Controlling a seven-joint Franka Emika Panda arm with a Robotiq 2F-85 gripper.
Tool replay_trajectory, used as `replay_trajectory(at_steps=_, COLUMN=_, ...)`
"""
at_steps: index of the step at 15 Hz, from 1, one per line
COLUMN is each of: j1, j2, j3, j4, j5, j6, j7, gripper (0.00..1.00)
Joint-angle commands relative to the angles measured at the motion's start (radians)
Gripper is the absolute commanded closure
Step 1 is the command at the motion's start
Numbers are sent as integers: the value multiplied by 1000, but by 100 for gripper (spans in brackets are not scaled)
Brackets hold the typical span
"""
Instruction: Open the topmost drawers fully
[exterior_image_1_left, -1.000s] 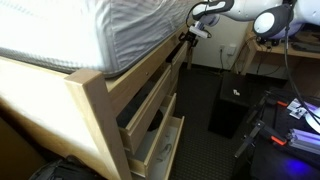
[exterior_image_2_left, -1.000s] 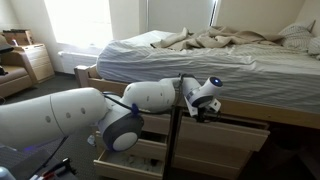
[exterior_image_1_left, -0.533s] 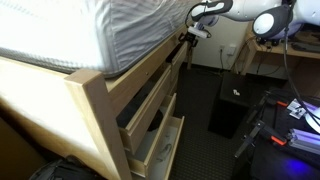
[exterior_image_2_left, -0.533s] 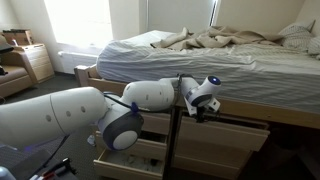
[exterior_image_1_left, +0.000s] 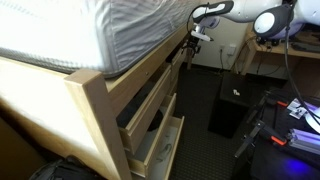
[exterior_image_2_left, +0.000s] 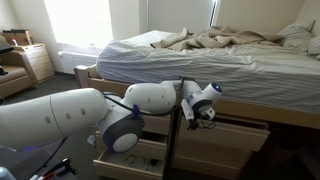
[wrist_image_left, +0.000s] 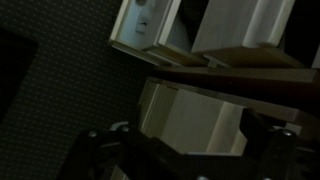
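The topmost drawers are pale blond-wood boxes under the bed frame. In an exterior view the near top drawer (exterior_image_1_left: 148, 102) stands partly open with dark contents. A lower drawer (exterior_image_1_left: 160, 146) beneath it is pulled out further. In an exterior view my gripper (exterior_image_2_left: 207, 117) is at the upper edge of the right top drawer (exterior_image_2_left: 232, 131), which is slightly out. It also shows far down the bed side (exterior_image_1_left: 190, 41). In the dim wrist view my gripper (wrist_image_left: 190, 142) has its fingers wide apart, with a pale drawer panel (wrist_image_left: 190, 120) between them.
The mattress (exterior_image_2_left: 170, 55) overhangs the frame above the drawers. A thick corner post (exterior_image_1_left: 92, 120) stands near the camera. A black box (exterior_image_1_left: 228, 106) sits on the dark carpet opposite the drawers. A desk (exterior_image_1_left: 268, 52) is behind it. A wooden nightstand (exterior_image_2_left: 36, 62) stands by the window.
My gripper has shifted slightly along the top drawer's edge. The drawers look unmoved.
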Motion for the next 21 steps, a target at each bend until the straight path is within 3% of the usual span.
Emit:
replay_trajectory(at_steps=1, j1=0, j2=1, j3=-9, j4=5, j5=8, j6=-10, j7=0, gripper=0)
replay_trajectory(at_steps=3, j1=1, j2=-1, j3=-9, j4=6, j5=8, j6=-10, j7=0, gripper=0)
replay_trajectory(at_steps=6, j1=-32, j2=-2, j3=27, j4=-22, j5=73, j6=118, j7=34, gripper=0)
replay_trajectory(at_steps=14, j1=-9, j2=-1, j3=-8, j4=-34, j5=70, j6=260, j7=177, gripper=0)
replay_trajectory(at_steps=16, j1=-30, j2=-1, j3=20, j4=-11, j5=80, j6=116, j7=131, gripper=0)
replay_trajectory(at_steps=17, j1=-14, j2=-1, j3=0, j4=-11, j5=69, j6=180, j7=159, gripper=0)
replay_trajectory(at_steps=21, j1=-3, j2=-1, j3=-24, j4=-13, j5=48, j6=142, j7=192, gripper=0)
